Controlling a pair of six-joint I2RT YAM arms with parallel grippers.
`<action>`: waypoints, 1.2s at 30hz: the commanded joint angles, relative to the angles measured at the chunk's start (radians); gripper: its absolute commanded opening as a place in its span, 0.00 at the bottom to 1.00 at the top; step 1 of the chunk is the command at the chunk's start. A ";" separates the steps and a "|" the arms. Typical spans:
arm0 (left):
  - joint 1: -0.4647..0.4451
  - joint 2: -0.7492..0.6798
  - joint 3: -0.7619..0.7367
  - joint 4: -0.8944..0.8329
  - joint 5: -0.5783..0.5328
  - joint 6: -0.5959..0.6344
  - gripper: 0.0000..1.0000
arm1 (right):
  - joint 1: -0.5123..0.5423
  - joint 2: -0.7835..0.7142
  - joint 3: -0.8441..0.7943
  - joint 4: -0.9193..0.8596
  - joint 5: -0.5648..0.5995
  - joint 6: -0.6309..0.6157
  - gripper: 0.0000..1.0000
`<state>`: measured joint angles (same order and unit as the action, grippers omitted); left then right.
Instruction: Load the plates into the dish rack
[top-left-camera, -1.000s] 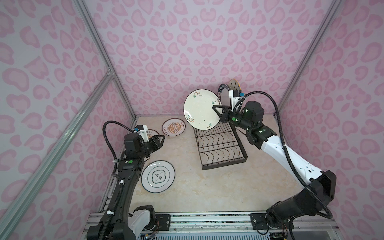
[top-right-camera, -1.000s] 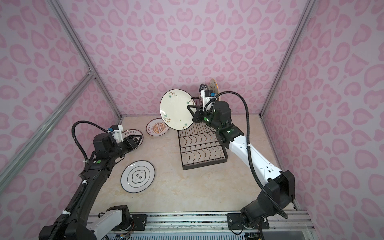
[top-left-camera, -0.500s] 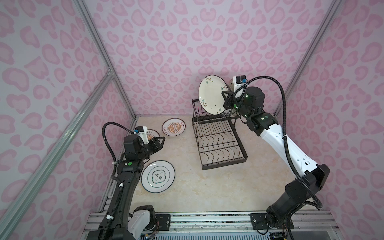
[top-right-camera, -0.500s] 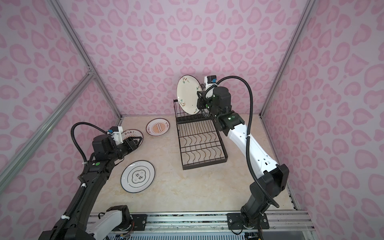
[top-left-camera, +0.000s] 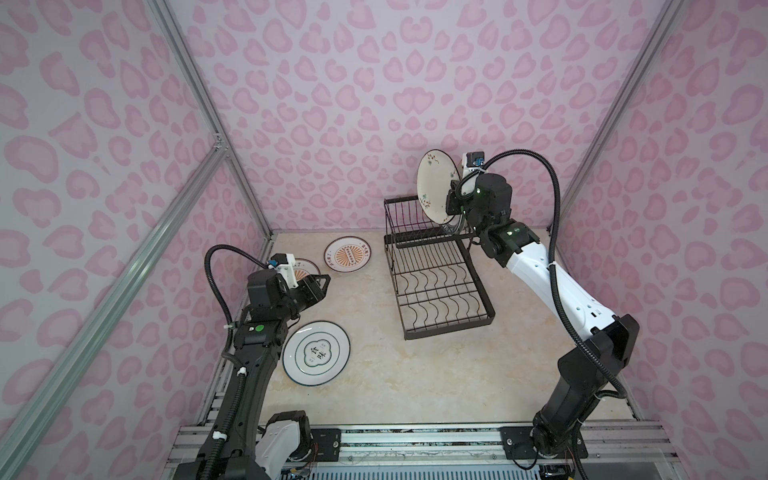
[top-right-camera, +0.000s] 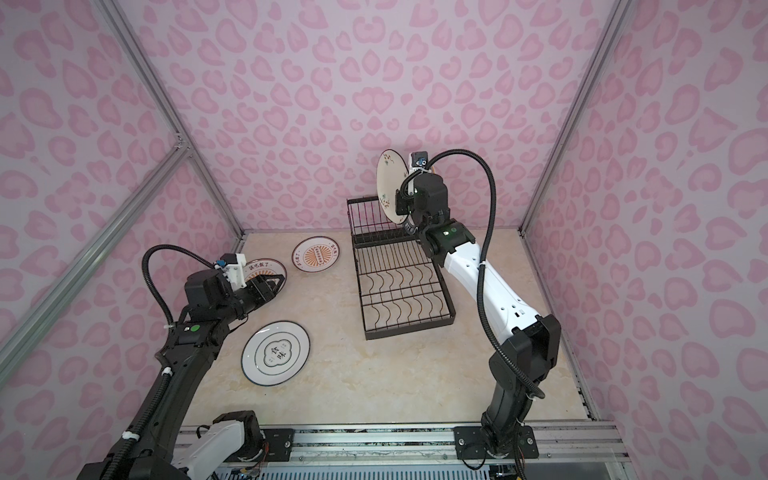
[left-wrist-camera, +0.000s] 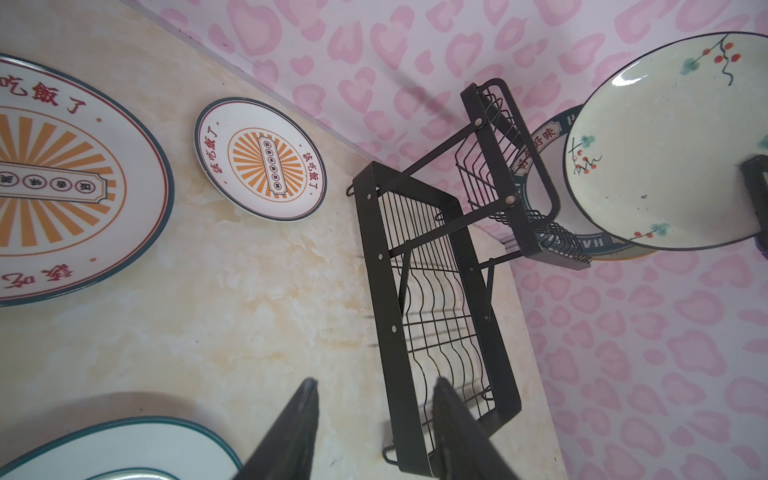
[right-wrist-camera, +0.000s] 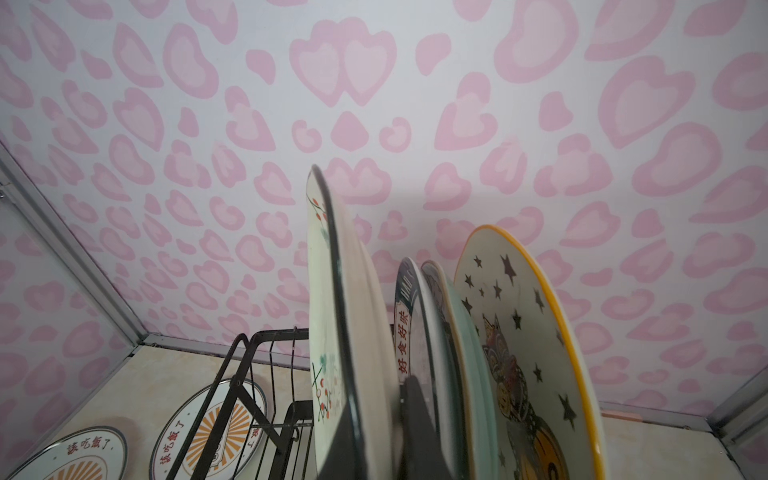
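Jaws on my right gripper (right-wrist-camera: 376, 432) are clamped on the cream branch plate (top-left-camera: 434, 185), upright on edge at the dish rack's (top-left-camera: 436, 286) raised basket; whether it's seated I can't tell. Just beside that gripper stands the navy-lettered plate (right-wrist-camera: 409, 316). My left gripper (left-wrist-camera: 374, 384) is apart, empty, an orange-sunburst plate (left-wrist-camera: 62, 178) lying just below it and the green-ringed plate (top-left-camera: 316, 352) near, back along its arm.

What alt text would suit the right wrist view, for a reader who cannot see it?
The right gripper clamps the rim of a cream branch plate, held upright beside the navy-lettered plate, teal plate and star-and-cat plate, all on edge. Beyond the dish rack, two orange-sunburst plates lie flat on the table.
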<state>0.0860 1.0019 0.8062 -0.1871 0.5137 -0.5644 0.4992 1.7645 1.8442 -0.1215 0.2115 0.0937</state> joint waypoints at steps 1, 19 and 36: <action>0.000 -0.003 -0.003 0.016 0.016 0.001 0.47 | 0.024 0.022 0.020 0.157 0.121 -0.061 0.00; 0.001 -0.008 -0.012 0.006 0.030 0.006 0.46 | 0.118 0.133 0.075 0.278 0.408 -0.270 0.00; 0.002 0.010 0.005 -0.005 0.029 0.022 0.46 | 0.098 0.178 0.071 0.272 0.393 -0.276 0.00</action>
<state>0.0864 1.0107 0.7971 -0.1883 0.5350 -0.5613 0.5995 1.9358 1.9190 0.0395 0.6014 -0.1932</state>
